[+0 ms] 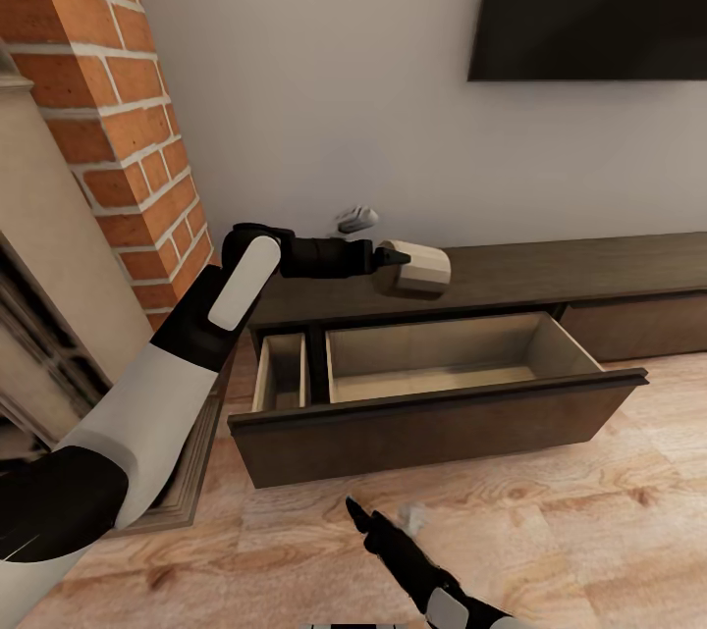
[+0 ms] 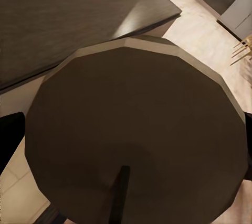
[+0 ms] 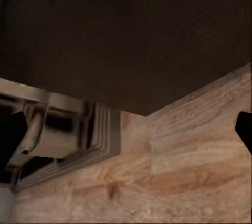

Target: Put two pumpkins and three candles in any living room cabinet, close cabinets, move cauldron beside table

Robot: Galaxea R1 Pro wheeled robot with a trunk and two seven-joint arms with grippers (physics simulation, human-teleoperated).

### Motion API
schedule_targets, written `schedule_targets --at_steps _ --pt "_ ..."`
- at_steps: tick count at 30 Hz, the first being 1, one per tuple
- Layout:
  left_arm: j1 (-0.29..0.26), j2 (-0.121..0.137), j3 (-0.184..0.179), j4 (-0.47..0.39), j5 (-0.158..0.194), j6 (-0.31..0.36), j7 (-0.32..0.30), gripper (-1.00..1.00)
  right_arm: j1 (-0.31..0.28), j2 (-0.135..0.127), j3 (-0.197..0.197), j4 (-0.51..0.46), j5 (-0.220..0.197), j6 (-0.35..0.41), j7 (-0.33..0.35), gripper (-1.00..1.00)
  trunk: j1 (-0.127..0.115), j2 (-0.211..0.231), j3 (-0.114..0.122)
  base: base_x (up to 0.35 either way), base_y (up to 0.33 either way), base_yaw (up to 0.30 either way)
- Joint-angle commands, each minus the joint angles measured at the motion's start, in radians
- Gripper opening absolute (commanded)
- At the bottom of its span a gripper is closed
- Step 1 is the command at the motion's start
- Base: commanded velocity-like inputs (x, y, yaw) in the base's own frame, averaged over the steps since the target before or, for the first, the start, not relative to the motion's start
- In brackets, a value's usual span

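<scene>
The cabinet runs off the head view's right edge, as does the TV.

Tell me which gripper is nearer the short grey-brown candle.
Left. The left gripper holds the short grey-brown cylinder candle above the dark-brown wooden cabinet; the right gripper hangs low over the wood plank floor.

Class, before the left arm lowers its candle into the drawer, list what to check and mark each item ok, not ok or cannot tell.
1. Candle held by left gripper: ok, it is off the cabinet top.
2. Drawer pulled open: ok.
3. Large compartment free for the candle: ok, its tan floor is bare.
4. Candle above the compartment: not ok, it hangs over the cabinet top behind it.
5. Right gripper out of the way: ok, low over the floor in front of the drawer.
</scene>
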State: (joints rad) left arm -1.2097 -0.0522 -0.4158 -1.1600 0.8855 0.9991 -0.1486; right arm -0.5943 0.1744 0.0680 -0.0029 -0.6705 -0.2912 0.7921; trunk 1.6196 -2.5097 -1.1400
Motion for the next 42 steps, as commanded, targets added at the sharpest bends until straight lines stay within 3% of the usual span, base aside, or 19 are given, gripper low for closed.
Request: schedule_targets --at_steps 1,2,4,5,6,7,9,11,12,14,15,17,18,20,26,31,35,39,42 --pt "-0.001 0.0 0.001 0.001 -0.01 0.003 -0.009 -1.0 0.0 0.0 0.004 0.016 0.036 0.024 0.047 1.0 0.0 0.0 -0.001 0.0 0.0 0.0" --pt "-0.001 0.0 0.001 0.002 -0.01 0.003 -0.009 -1.0 0.004 0.0 0.004 0.027 0.123 0.08 0.093 1.0 0.0 0.0 -0.001 0.0 0.0 0.0" --pt "-0.001 0.0 0.0 0.003 -0.011 0.003 -0.007 -1.0 0.006 0.0 0.004 0.034 0.256 0.176 0.123 1.0 0.0 0.0 -0.001 0.0 0.0 0.0" --pt "-0.001 -0.001 0.0 0.003 -0.015 0.005 0.018 -1.0 0.008 0.0 0.004 0.036 0.398 0.267 0.134 1.0 0.0 0.0 -0.001 0.0 0.0 0.0" --pt "-0.001 -0.001 0.001 0.007 -0.021 0.007 0.063 -1.0 0.008 0.0 0.005 0.037 0.487 0.317 0.141 1.0 0.0 0.0 -0.001 0.0 0.0 0.0" --pt "-0.001 -0.002 0.001 0.01 -0.023 0.008 0.095 -1.0 0.008 0.0 0.006 0.037 0.532 0.344 0.147 1.0 0.0 0.0 -0.001 0.0 0.0 0.0" --pt "-0.001 -0.041 -0.001 0.061 -0.031 0.021 0.228 -1.0 0.007 0.0 0.012 0.035 0.673 0.451 0.228 1.0 0.0 0.0 -0.001 0.0 0.0 0.0" --pt "-0.001 -0.064 -0.004 0.095 -0.04 0.025 0.285 -1.0 0.007 0.0 0.014 0.033 0.717 0.465 0.241 1.0 0.0 0.0 -0.001 0.0 0.0 0.0" --pt "-0.001 -0.089 -0.006 0.13 -0.079 0.028 0.344 -1.0 0.007 0.0 0.016 0.023 0.756 0.475 0.249 1.0 0.0 0.0 -0.001 0.0 0.0 0.0" --pt "-0.002 -0.105 -0.006 0.147 -0.136 0.034 0.369 -1.0 0.007 0.0 0.017 -0.002 0.773 0.488 0.251 1.0 0.0 0.0 -0.001 0.0 0.0 0.0" --pt "-0.048 -0.122 -0.005 0.26 -0.189 0.038 0.386 -1.0 0.007 0.0 0.018 -0.065 0.782 0.538 0.251 1.0 0.0 0.0 -0.001 0.0 0.0 0.0" --pt "-0.093 -0.122 -0.005 0.343 -0.193 0.039 0.388 -1.0 0.007 0.0 0.018 -0.082 0.783 0.553 0.25 1.0 0.0 0.0 -0.001 0.0 0.0 0.0" --pt "-0.163 -0.122 -0.005 0.449 -0.194 0.043 0.388 -1.0 0.008 0.0 0.018 -0.093 0.785 0.559 0.246 1.0 0.0 0.0 -0.001 0.0 0.0 0.0" --pt "-0.21 -0.122 -0.005 0.51 -0.195 0.047 0.384 -1.0 0.008 0.0 0.019 -0.096 0.785 0.559 0.231 1.0 0.0 0.0 -0.001 0.0 0.0 0.0" --pt "-0.306 -0.122 -0.005 0.59 -0.183 0.048 0.26 -1.0 0.008 0.0 0.02 -0.099 0.786 0.558 0.196 1.0 0.0 0.0 -0.001 0.0 0.0 0.0" --pt "-0.316 -0.122 -0.007 0.614 -0.11 0.048 0.21 -1.0 0.008 0.0 0.019 -0.098 0.785 0.549 0.192 1.0 0.0 0.0 -0.001 0.0 0.0 0.0" --pt "-0.318 -0.122 -0.022 0.621 -0.086 0.048 0.2 -1.0 0.007 0.0 0.017 -0.112 0.776 0.548 0.201 1.0 0.0 0.0 -0.001 0.0 0.0 0.0" --pt "-0.318 -0.122 -0.073 0.619 -0.077 0.048 0.195 -1.0 0.007 0.0 0.01 -0.193 0.699 0.572 0.191 1.0 0.0 0.0 -0.001 0.0 0.0 0.0" --pt "-0.318 -0.122 -0.102 0.616 -0.076 0.048 0.154 -1.0 0.007 0.0 0.01 -0.227 0.64 0.581 0.182 1.0 0.0 0.0 -0.001 0.0 0.0 0.0"
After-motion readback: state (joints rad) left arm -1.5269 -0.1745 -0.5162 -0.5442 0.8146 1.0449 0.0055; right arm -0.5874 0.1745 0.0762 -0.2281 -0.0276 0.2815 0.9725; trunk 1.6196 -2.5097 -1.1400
